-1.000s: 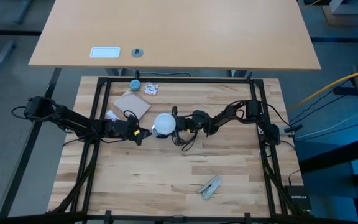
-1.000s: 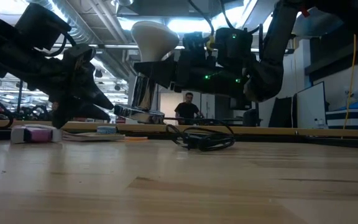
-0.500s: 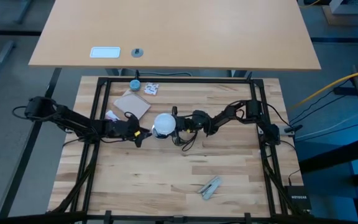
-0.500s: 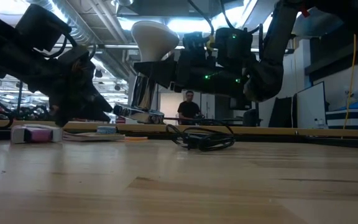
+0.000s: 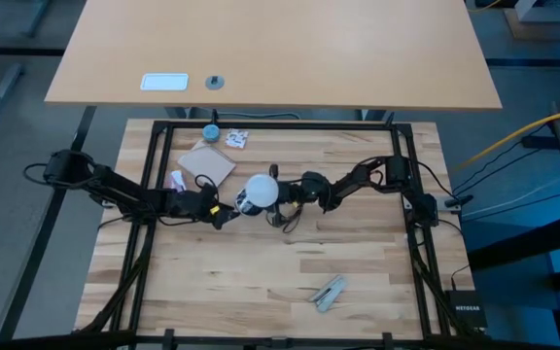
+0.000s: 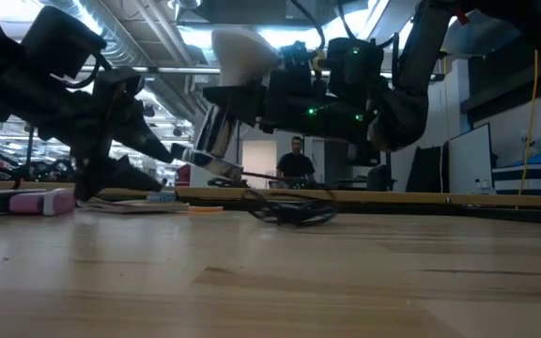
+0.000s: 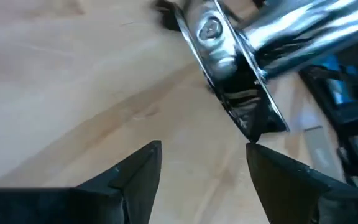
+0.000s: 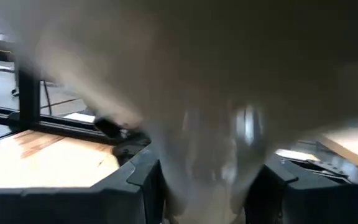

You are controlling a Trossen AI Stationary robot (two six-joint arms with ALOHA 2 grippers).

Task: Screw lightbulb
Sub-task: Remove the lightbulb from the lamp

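The frosted white lightbulb [image 5: 260,192] is held globe-up above the middle of the table, with my right gripper [image 5: 278,192] shut on it. Below the bulb [image 6: 242,52] a chrome stem runs down to a shiny silver disc [image 6: 207,160], which hangs tilted, and its black cord [image 6: 289,211] lies on the table. My left gripper [image 5: 224,207] is just left of the disc and open. In the left wrist view the disc's rim [image 7: 257,127] stands just beyond its fingertips [image 7: 148,158]. My right gripper pinches the bulb's tapering lower part [image 8: 210,168] between its two fingers, just under the globe. The fingers come in about level from the table's right side. The bulb is clear of the table, globe up, with the chrome stem and disc slanting below it.
A cardboard piece [image 5: 209,160], a blue cap [image 5: 210,131] and a pink-and-white thing [image 5: 175,180] lie behind the left arm. A metal clip [image 5: 329,292] lies near the front right. Black frame rails [image 5: 163,146] border the table. A person [image 6: 296,164] stands in the room beyond.
My left gripper has opened and let go of the silver disc. The bulb has shifted a little toward the table's right edge, and the stem and disc below it have tipped further. The cord has slid with them.
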